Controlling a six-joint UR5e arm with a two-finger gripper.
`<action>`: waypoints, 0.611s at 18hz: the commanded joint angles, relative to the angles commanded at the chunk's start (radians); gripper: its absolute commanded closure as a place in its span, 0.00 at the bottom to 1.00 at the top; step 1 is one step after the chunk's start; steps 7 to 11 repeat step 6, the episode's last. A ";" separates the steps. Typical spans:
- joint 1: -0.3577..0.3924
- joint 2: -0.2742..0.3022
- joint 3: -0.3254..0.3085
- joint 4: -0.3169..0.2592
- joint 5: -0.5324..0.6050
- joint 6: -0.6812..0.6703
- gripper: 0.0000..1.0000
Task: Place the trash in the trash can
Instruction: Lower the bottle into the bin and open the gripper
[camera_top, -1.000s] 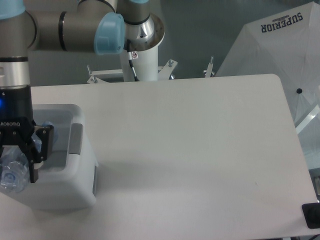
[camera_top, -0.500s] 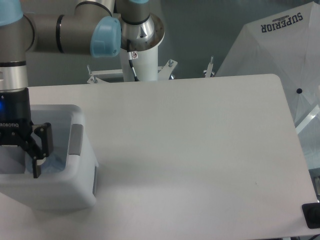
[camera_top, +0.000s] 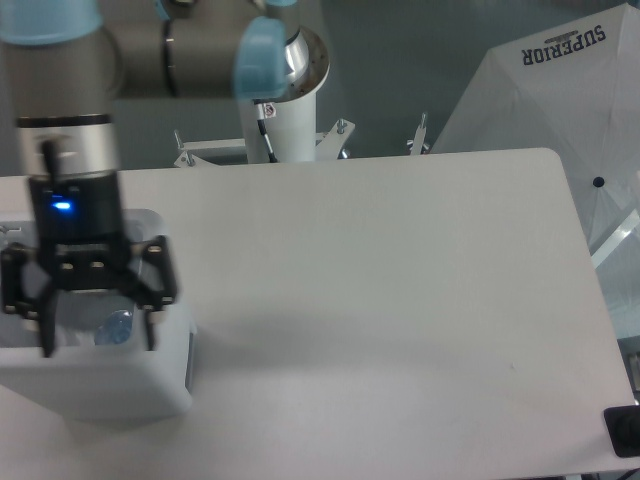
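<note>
our gripper (camera_top: 96, 320) hangs over the trash can (camera_top: 120, 385) at nine o'clock, fingers (camera_top: 150, 305) spread wide and empty. the bottle (camera_top: 115, 328) lies inside. we could clip the rim pulling away.

Lighting: even, cool, moderately bright | Shadows: soft, faint patch on table (camera_top: 400, 300) right of trash can (camera_top: 120, 385) | Glare: none | Blur: motion smear on arm (camera_top: 60, 130) and gripper (camera_top: 95, 335) at left | Background: slightly soft

Gripper (camera_top: 95, 325) with fingers spread wide over the white trash can (camera_top: 150, 385), bluish bottle (camera_top: 115, 328) inside.
</note>
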 joint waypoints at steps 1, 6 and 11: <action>0.021 0.000 -0.002 -0.003 0.001 0.051 0.00; 0.081 0.002 -0.020 -0.009 0.006 0.197 0.00; 0.081 0.002 -0.020 -0.009 0.006 0.197 0.00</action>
